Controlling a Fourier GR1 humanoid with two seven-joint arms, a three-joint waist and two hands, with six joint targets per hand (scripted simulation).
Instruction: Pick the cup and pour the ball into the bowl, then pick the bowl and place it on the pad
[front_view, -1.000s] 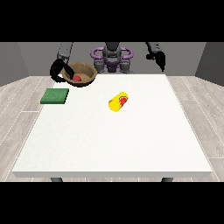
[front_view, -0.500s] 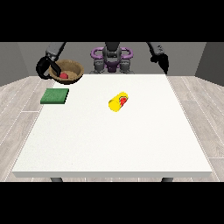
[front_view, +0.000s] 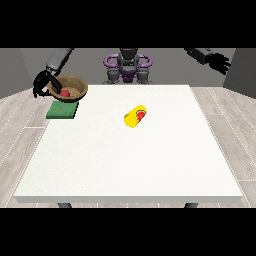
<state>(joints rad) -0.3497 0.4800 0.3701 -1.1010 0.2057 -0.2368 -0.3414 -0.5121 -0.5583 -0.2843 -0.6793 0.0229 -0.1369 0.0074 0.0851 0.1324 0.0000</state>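
- the yellow cup (front_view: 135, 116) lies on its side on the white table (front_view: 125, 165), a little to the right of the green pad (front_view: 62, 110) and nearer the camera than the pad. something red shows at its mouth.
- the green pad lies flat at the table's far left edge.
- the brown bowl (front_view: 70, 88) is just above the pad's far side, tilted, with a red ball (front_view: 65, 93) inside it. i cannot tell if the bowl touches the pad yet.
- the hand at the view's left (front_view: 43, 83) has its fingers curled round the bowl's left rim and is holding it.
- the hand at the view's right (front_view: 220, 61) is far from the pad, up in the air past the table's far right corner. its fingers look spread and it holds nothing.
- i think the step now is putting the bowl on the pad. next, the bowl should come down flat onto the middle of the pad, and then the hand can let go.
- half a second ago the bowl was higher and more to the right, beyond the pad. now it has come lower and closer over the pad. the cup has not moved.
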